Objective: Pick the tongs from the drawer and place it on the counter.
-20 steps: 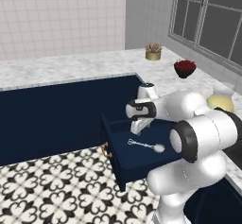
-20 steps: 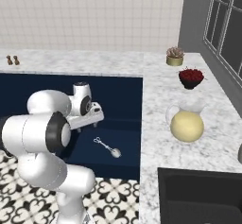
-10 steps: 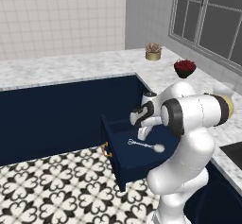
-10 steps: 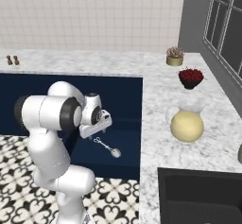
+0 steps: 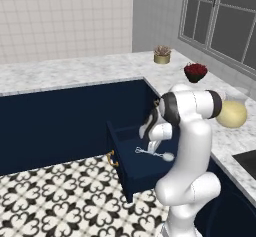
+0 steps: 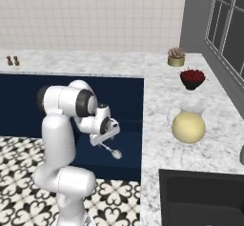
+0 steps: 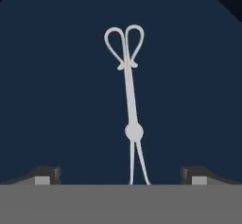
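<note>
Since a second ago I see the arm has swung over and folded down, so the gripper [image 5: 151, 142] now hangs low over the open drawer [image 5: 131, 167] instead of sitting higher above it; the tongs [image 5: 153, 153] have not shifted on the drawer floor.

From the left base view the tongs lie flat inside the drawer, their long axis running roughly left to right across the floor, with the rounded end toward the right, nearer the arm's base, and the loop handles toward the left. From the right base view the tongs [image 6: 110, 150] slant down to the right, rounded end lowest, just below the gripper [image 6: 106, 137].

Through the hand view the tongs [image 7: 129, 109] run nearly straight up the frame: two loop handles at the top, a small round pivot lower down, and two thin legs spreading toward the bottom edge. The fingertips [image 7: 45, 175] stand far apart on either side of those legs, so I read the jaws as spread wide with nothing between them touching.

The marble counter [image 5: 90, 71] wraps around behind and to the right of the drawer.
</note>
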Tool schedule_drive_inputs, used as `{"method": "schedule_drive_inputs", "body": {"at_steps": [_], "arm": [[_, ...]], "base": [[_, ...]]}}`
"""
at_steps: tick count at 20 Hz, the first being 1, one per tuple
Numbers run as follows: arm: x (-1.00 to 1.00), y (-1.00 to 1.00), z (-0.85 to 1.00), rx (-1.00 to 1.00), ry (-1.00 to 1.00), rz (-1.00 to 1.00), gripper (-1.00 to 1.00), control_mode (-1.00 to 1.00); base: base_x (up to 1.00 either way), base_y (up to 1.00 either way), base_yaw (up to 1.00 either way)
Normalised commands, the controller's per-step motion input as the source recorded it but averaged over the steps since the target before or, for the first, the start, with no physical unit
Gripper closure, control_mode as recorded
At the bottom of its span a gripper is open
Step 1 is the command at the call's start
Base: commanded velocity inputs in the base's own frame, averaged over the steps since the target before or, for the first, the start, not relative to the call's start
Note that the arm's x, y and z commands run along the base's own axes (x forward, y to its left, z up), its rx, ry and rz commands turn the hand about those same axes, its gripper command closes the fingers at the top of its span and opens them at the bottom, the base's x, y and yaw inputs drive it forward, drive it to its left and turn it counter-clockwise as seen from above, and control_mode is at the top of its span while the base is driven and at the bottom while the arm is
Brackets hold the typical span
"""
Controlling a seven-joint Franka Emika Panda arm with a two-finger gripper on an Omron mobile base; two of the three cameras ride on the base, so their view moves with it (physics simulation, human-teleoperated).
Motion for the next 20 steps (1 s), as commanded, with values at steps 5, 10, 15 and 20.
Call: {"method": "schedule_drive_inputs", "body": {"at_steps": [5, 10, 15, 20], "arm": [[0.46, -0.02, -0.56, 0.00, 0.00, 0.00, -1.00, -1.00], [0.11, -0.08, -0.65, 0.00, 0.00, 0.01, -1.00, -1.00], [-0.01, -0.04, -0.88, -0.01, 0.01, 0.06, 1.00, -1.00], [-0.17, 0.05, -0.74, 0.00, 0.01, 0.03, 1.00, -1.00]], "base": [[0.00, 0.00, 0.00], [0.00, 0.00, 0.00], [0.00, 0.00, 0.00], [0.00, 0.00, 0.00]]}}
